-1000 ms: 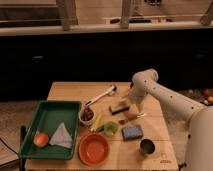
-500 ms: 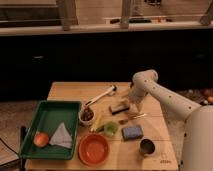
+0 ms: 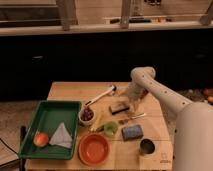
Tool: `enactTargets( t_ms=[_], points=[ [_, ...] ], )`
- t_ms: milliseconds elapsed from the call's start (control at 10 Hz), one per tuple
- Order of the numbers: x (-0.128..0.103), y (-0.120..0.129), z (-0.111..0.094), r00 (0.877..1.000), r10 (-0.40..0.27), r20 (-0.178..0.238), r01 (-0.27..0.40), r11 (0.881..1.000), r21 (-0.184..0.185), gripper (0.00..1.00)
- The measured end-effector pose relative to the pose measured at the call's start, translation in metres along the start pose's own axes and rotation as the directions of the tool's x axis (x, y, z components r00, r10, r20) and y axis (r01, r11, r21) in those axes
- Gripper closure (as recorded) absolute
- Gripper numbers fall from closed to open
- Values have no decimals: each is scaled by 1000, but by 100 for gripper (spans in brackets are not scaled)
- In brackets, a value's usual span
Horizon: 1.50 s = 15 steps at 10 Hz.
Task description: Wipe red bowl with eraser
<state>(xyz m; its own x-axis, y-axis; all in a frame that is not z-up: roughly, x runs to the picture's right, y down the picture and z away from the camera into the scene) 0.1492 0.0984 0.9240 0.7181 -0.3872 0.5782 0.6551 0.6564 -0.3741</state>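
Note:
The red bowl (image 3: 94,148) is a wide, shallow orange-red bowl at the table's front edge, just right of the green tray. The eraser (image 3: 119,107) is a small block with a tan top and dark base, lying near the middle of the wooden table. My gripper (image 3: 131,102) hangs from the white arm (image 3: 150,86) and sits just right of the eraser, close to its right end. The eraser still rests on the table.
A green tray (image 3: 50,116) at the left holds an apple (image 3: 40,138) and a folded cloth (image 3: 62,135). A small bowl with dark contents (image 3: 87,115), a white brush (image 3: 101,94), a green item (image 3: 110,128), a blue-grey sponge (image 3: 132,132), a dark cup (image 3: 146,146) and a utensil (image 3: 135,117) lie around.
The gripper has moved a little left and lower, closer to the eraser's right end. Nothing on the table has shifted.

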Motion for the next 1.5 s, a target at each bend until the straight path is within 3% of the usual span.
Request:
enactTargets(
  t_ms=[300, 800, 1300, 1500],
  points=[
    [-15, -5, 4, 998, 55, 41, -54, 998, -13, 20],
    [-58, -16, 15, 984, 156, 87, -157, 988, 4, 20],
    [-46, -7, 33, 966, 250, 73, -248, 968, -33, 20],
    [-36, 1, 34, 958, 281, 57, -278, 959, -46, 29]
  ],
)
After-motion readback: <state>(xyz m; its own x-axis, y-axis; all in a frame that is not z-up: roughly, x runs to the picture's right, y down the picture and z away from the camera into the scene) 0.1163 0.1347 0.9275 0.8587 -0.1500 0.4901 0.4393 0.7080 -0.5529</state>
